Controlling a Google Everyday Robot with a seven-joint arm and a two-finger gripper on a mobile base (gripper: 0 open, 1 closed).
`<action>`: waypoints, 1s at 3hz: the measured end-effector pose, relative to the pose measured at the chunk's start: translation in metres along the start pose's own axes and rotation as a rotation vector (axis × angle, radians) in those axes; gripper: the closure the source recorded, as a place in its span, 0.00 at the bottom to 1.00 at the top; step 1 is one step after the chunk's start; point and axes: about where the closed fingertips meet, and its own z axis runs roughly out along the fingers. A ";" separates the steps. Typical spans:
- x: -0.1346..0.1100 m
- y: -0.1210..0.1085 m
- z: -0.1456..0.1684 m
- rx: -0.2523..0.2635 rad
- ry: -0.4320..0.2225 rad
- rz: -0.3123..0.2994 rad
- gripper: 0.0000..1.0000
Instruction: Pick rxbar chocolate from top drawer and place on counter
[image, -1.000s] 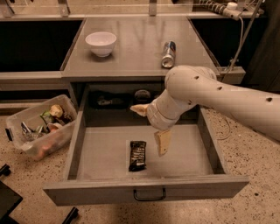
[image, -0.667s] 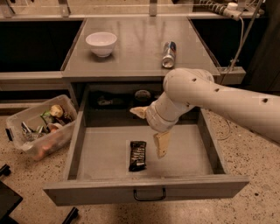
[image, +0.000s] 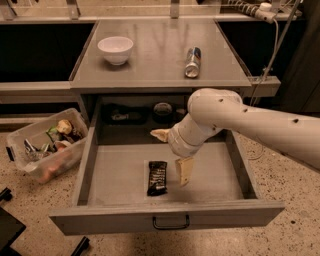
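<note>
The rxbar chocolate (image: 157, 177), a flat black bar with white print, lies on the floor of the open top drawer (image: 215, 170), near its front and a little left of centre. My gripper (image: 171, 153) hangs over the drawer, just right of and above the bar. It is open: one tan finger (image: 183, 171) points down beside the bar, the other (image: 160, 134) sticks out to the left. It holds nothing. The grey counter (image: 155, 60) is the table top above the drawer.
A white bowl (image: 115, 49) and a silver-blue-red can (image: 192, 55) lying on its side rest on the counter. A clear plastic bin (image: 46, 145) of mixed items sits on the floor left of the drawer. Dark objects lie at the drawer's back (image: 162, 109).
The arm and gripper have moved down slightly. The bar has not moved.
</note>
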 end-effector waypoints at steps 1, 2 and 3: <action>0.001 0.004 0.008 -0.001 -0.017 0.010 0.00; -0.003 0.005 0.025 -0.021 -0.053 0.012 0.00; -0.008 0.004 0.038 -0.034 -0.075 0.009 0.00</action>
